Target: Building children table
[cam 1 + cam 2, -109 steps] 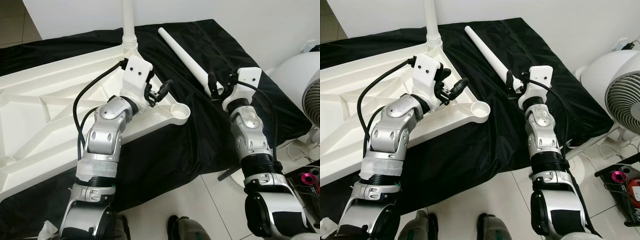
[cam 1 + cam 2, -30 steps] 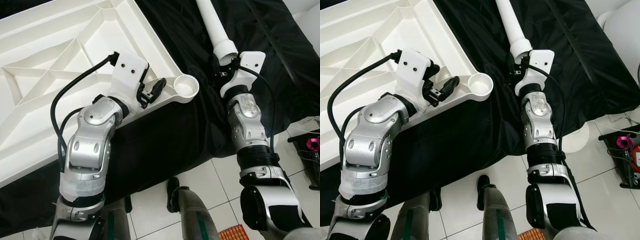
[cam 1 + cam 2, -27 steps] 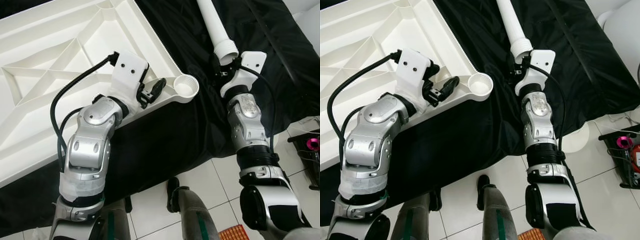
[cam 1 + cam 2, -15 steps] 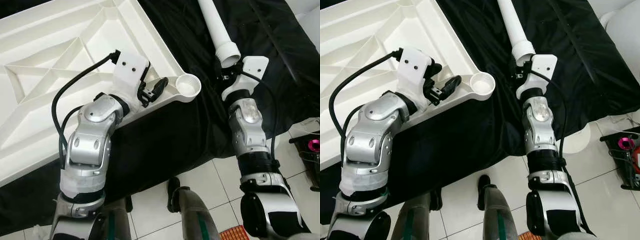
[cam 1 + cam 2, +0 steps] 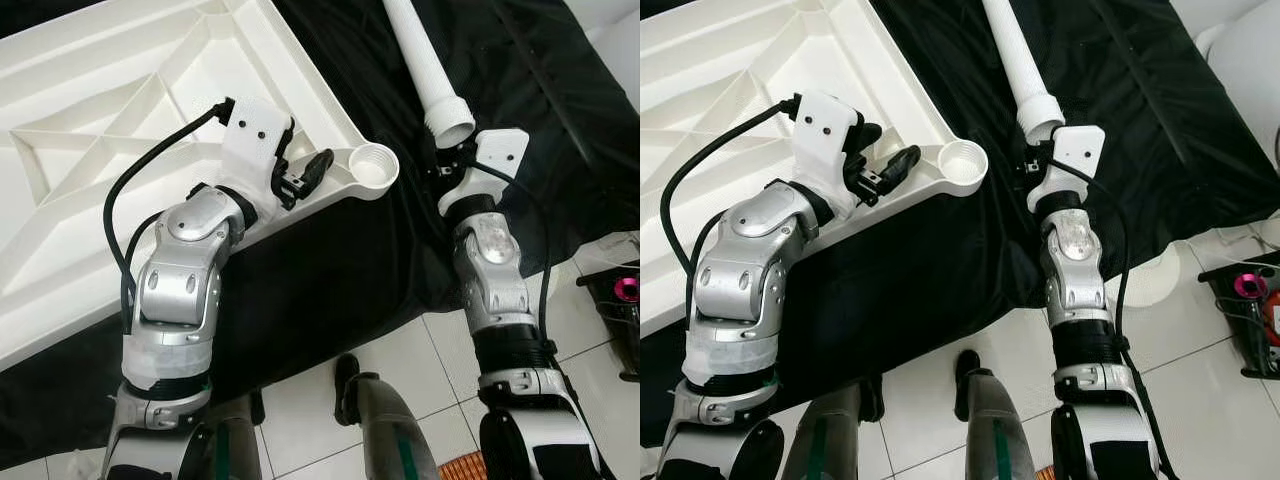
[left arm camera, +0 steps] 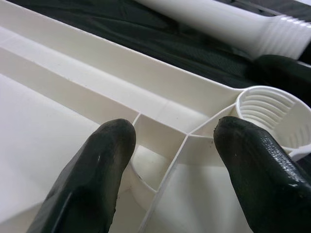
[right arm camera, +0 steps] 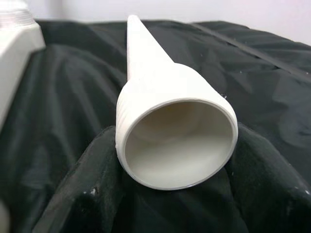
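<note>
Two grippers noted: right gripper point(image 7: 165, 194) clasps the threaded end of the table leg point(image 5: 425, 70), upper right. Left gripper point(image 6: 170, 160) hangs spread over the tabletop point(image 5: 120, 130) rim, beside its corner socket point(image 5: 372, 165); black cloth point(image 5: 330, 290) lies between socket and leg.

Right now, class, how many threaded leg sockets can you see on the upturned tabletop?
1: the round threaded leg socket at the white tabletop's near corner, beside the left end effector. Other corners lie outside the picture.

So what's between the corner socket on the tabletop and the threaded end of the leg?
Only black cloth lies between the socket and the leg's threaded end, as the left eye view shows.
</note>
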Controlling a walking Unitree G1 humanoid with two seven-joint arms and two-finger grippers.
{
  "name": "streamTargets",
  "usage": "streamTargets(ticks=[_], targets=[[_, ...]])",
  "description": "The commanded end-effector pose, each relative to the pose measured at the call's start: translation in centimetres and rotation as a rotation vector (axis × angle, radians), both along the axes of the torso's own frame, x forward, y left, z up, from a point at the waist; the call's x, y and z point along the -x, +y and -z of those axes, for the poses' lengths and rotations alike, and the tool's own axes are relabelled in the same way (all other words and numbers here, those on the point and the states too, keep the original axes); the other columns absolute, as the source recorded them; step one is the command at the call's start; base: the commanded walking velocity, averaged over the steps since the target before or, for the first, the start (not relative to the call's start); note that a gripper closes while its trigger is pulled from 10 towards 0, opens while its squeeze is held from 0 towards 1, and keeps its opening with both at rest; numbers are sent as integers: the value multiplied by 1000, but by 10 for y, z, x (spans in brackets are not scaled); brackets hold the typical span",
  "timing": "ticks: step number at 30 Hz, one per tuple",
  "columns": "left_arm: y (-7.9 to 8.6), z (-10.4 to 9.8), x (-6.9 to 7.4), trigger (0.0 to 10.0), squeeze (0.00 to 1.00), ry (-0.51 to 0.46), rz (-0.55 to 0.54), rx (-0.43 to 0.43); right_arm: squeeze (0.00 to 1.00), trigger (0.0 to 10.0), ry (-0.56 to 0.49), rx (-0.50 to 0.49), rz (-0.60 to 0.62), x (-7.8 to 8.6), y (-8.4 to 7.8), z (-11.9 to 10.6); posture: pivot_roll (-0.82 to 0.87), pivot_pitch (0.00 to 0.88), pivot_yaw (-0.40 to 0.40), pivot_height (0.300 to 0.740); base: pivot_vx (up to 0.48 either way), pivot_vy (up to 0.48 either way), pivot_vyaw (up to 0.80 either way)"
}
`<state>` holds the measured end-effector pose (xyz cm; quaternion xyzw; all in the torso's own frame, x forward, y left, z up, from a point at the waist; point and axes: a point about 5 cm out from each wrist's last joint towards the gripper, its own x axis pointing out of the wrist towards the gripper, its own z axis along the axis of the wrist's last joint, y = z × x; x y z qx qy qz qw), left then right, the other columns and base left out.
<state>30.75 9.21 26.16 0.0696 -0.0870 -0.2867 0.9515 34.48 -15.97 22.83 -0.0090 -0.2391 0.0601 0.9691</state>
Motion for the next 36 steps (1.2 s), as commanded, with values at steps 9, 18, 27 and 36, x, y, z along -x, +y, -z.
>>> streamTargets(ticks=[9,18,27,36], targets=[[0,14,1,10000,0,79,92,87,0,10000,-106,-51,-66,19,2,-5,-18,181,6,740,0,0,0],[1,7,-3,10000,78,49,184,108,0,10000,-155,-26,-90,30,9,-5,-36,125,19,740,0,0,0],[2,1,-8,10000,1000,61,255,164,0,10000,-236,8,-85,33,17,-18,-54,92,35,740,0,0,0],[4,-16,-14,10000,0,59,325,239,0,10000,-369,73,-82,35,26,-42,-72,66,43,740,0,0,0]])
